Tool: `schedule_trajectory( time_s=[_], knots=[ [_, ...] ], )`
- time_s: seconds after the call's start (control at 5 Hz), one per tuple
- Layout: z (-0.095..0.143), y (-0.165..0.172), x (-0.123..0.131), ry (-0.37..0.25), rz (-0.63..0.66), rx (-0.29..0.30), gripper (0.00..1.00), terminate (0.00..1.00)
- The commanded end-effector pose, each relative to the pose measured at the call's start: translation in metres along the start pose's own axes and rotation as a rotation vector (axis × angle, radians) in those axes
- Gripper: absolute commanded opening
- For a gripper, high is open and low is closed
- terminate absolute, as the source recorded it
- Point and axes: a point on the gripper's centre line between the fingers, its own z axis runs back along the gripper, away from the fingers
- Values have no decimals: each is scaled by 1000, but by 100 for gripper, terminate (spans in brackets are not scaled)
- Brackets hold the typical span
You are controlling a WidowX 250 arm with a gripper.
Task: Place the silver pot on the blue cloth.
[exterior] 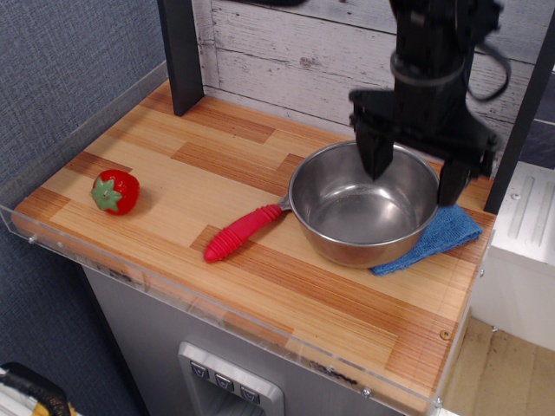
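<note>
We see the pot (364, 212) resting on the cloth (431, 240), near the table's right edge. Our gripper (414, 169) hangs above it, jaws wide apart and empty. We should lift straight up, avoiding the rim.

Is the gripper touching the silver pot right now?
Apart. The one camera view shows the gripper open and raised above the silver pot, with both fingertips clear of its rim; the pot sits partly on the blue cloth.

Your wooden table (173, 165): strawberry (115, 191) at left, red-handled pot (364, 215) partly over blue cloth (438, 238) at right.
</note>
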Motion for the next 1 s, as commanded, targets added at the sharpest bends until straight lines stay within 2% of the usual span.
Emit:
schedule_trajectory(
  time_s=[0.0,0.2,0.6,0.8],
  knots=[
    [57,19,7,-112,71,38,100,0],
    [72,36,7,-164,134,53,100,0],
    [93,59,3,-224,223,95,100,0],
    [96,61,1,-264,234,130,100,100]
  ],
)
